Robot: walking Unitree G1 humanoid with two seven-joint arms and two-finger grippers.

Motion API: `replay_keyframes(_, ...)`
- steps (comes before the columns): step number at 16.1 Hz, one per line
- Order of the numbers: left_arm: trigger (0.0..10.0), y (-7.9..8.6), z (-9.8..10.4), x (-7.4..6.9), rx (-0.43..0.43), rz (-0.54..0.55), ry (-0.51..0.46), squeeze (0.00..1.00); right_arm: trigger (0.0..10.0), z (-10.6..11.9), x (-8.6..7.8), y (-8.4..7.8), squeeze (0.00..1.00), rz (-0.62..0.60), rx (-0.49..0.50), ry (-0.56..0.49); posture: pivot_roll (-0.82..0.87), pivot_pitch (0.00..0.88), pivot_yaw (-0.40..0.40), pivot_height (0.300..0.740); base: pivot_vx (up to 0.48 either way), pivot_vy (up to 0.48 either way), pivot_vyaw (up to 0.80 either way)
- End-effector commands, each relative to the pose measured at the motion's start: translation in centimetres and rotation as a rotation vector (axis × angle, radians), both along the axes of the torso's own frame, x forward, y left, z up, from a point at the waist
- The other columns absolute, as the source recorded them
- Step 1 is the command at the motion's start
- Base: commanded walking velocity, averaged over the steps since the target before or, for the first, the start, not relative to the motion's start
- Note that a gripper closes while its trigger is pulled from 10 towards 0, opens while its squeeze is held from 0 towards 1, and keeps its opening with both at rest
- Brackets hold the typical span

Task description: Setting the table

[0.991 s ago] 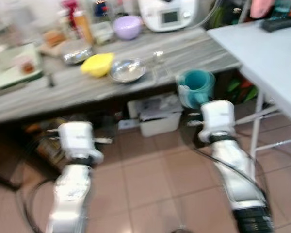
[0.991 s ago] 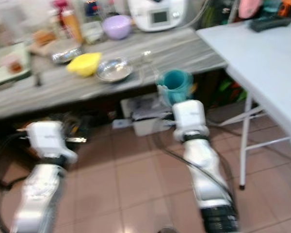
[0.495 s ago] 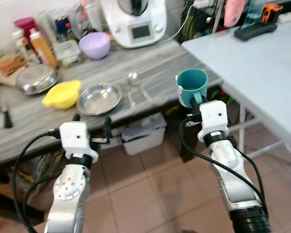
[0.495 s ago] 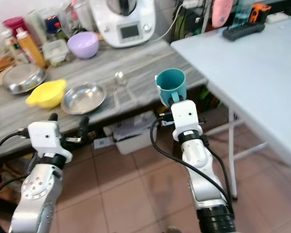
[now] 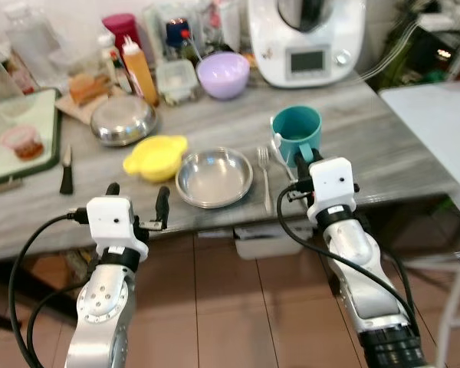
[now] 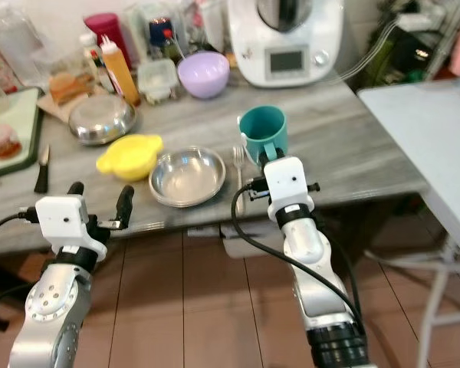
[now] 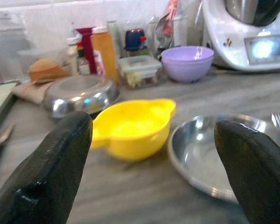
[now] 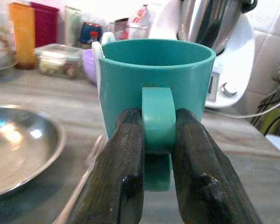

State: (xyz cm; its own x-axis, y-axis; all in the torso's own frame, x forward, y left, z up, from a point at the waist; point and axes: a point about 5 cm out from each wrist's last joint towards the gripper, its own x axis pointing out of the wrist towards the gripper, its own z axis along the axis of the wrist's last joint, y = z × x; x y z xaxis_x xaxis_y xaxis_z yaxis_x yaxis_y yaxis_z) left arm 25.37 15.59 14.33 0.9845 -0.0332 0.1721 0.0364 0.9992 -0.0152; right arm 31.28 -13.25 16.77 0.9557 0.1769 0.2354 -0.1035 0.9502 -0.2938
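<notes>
The left gripper hangs at the near edge of the grey counter, its fingers spread wide apart with nothing between them. Beyond the left finger lies a black-handled knife, and farther off beside it the rim of a green tray. Straight ahead of those fingers sits a yellow bowl, and past it an overturned steel dish, an orange sauce bottle, a clear lidded food box and a lilac bowl. Just beyond the right finger of that gripper lies a shallow steel plate, just beside the yellow bowl. A fork lies on the counter between the plate and the right arm.

The right gripper is at the counter's near edge too, its fingers clamped on the handle of an upright teal mug, one finger on each side of the handle. A white piece sits on the mug's rim. The mug hangs above the counter. Beyond the mug stands a white kitchen machine, and off past the right fingers shows the corner of a white table.
</notes>
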Motion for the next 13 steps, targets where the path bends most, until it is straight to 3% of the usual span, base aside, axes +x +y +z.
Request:
replay_keyframes(1,10.0,-0.3,0.3,-0.5,0.003,-0.007,-0.006,0.00,10.0,0.7,-0.2,-0.6,0.00,-0.016,0.003,-0.031,-0.06,0.102,0.087,0.740,0.337,0.000,0.00)
replay_keyframes(5,10.0,0.8,0.3,-2.1,0.035,0.029,0.014,0.00,10.0,0.7,-1.3,-0.5,0.00,0.004,-0.024,-0.049,-0.06,0.109,0.088,0.740,0.287,0.000,0.00)
replay_keyframes(13,10.0,1.5,0.2,-4.0,0.046,0.040,0.031,0.00,10.0,0.9,-1.2,0.0,0.00,0.045,-0.025,-0.048,-0.04,0.117,0.079,0.740,0.000,0.000,0.00)
